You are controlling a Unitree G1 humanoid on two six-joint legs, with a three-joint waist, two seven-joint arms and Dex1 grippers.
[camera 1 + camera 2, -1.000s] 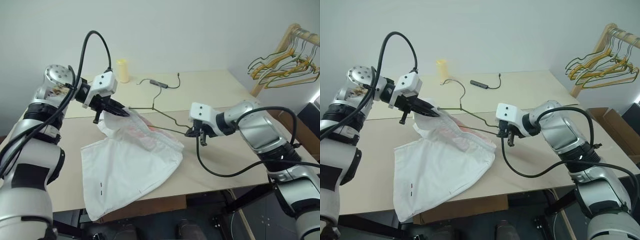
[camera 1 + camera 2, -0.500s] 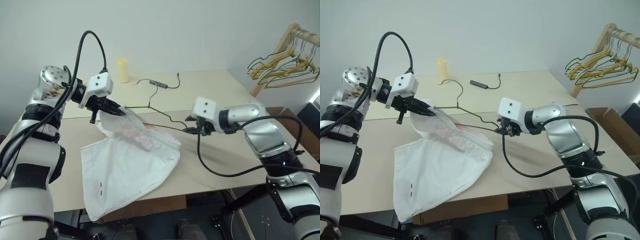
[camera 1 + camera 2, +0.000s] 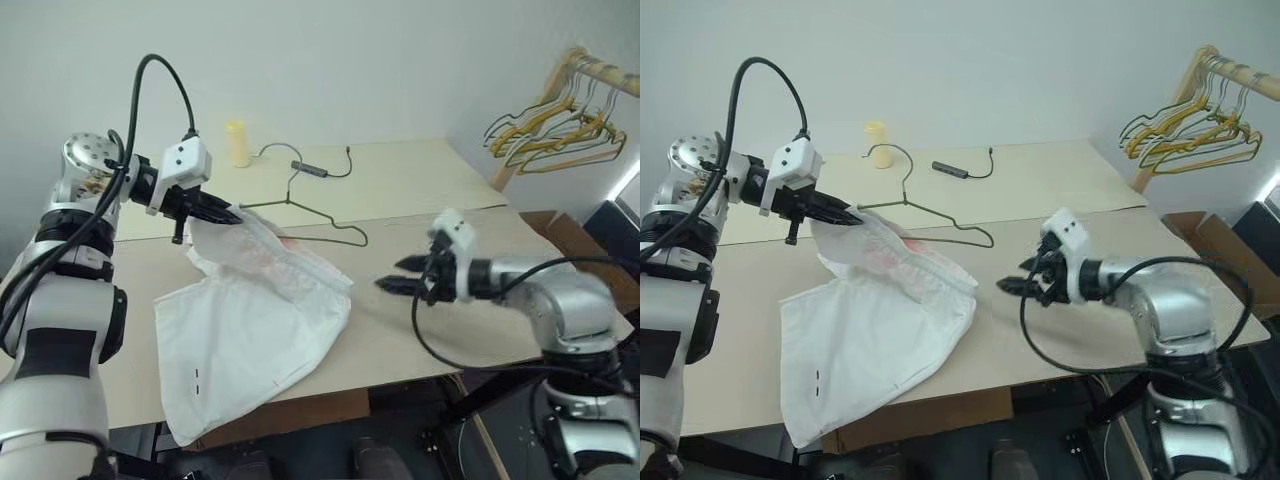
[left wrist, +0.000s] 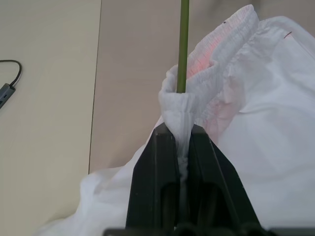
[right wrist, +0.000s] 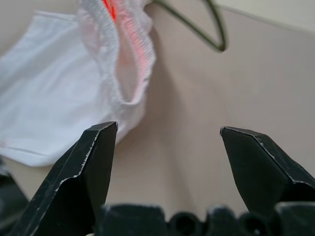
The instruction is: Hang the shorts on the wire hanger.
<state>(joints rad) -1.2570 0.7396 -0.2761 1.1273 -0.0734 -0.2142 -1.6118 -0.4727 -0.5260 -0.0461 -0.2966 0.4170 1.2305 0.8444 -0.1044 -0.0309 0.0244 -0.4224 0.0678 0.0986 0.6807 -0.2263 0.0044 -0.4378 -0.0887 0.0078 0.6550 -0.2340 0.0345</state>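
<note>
The white shorts hang from my left gripper above the table, their gathered waistband raised at the far left corner. My left gripper is shut on that bunched waistband. The thin dark wire hanger is held up in the air beyond the shorts. One arm of the hanger runs into the waistband right at the left fingers. My right gripper hovers open to the right of the shorts, empty, its fingers spread wide. It points back at the waistband and the hanger's bent corner.
A yellow cylinder and a dark adapter with its cable sit at the table's far side. A wooden rack with yellow and olive hangers stands at the right, above a cardboard box. The table's near edge runs behind the shorts' lower corner.
My right gripper has opened, let go of the hanger's right end and drawn back to the right and lower. The hanger's right end now sticks out free above the table. The left gripper keeps its hold.
</note>
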